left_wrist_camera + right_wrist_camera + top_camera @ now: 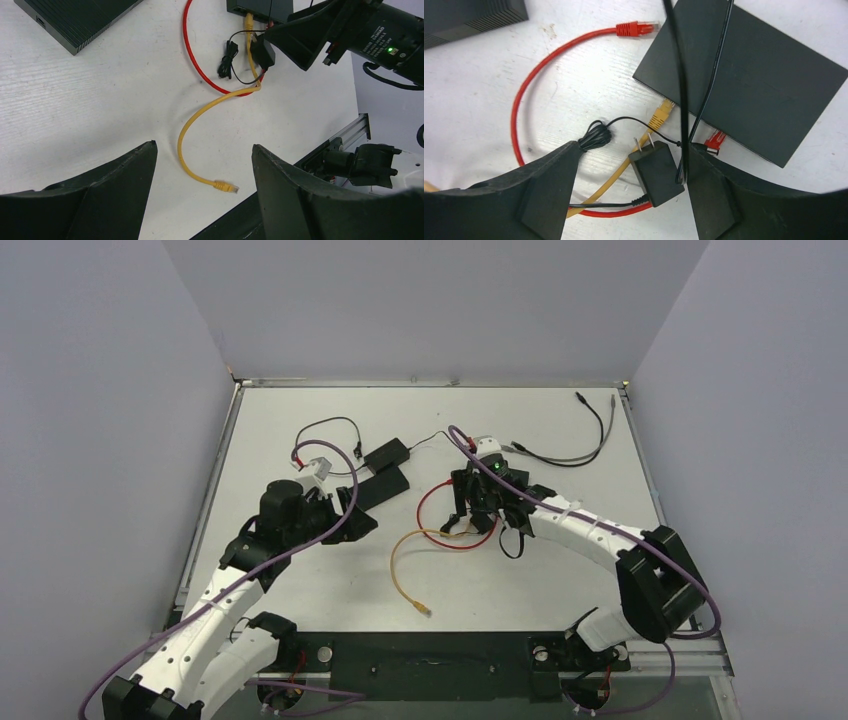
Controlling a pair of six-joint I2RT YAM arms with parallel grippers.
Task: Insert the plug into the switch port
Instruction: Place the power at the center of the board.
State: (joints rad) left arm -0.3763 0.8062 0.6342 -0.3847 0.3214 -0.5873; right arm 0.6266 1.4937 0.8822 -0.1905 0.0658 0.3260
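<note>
- Nearest the arm bases, the loose end of a yellow cable is seen lying flat on the white worktop, w/ nothing touching it.
- Left gripper: poised above the worktop, jaws set wide apart, nothing btwn them. The yellow cable's curve is seen on the worktop below the gap.
- Right gripper: poised over the switch's near edge, jaws spread wide, nothing gripped.
- A black power adapter is seen lying below that gap, prongs pointed toward the switch, its thin black lead bunched beside it.
- Switch: a flat black box, just beyond the adapter.
- Yellow plug: its tip is met w/ a port on the switch's near edge. Whether it is fully seated cannot be told.
- A red plug is seen at the same edge, just beside the yellow one.
- A red cable is looped across the worktop. Its free plug lies by the switch's corner.
- A ribbed black box is seen farther off, apart from the cables.
- Farthest back, a grey cable is laid near the far edge.
</note>
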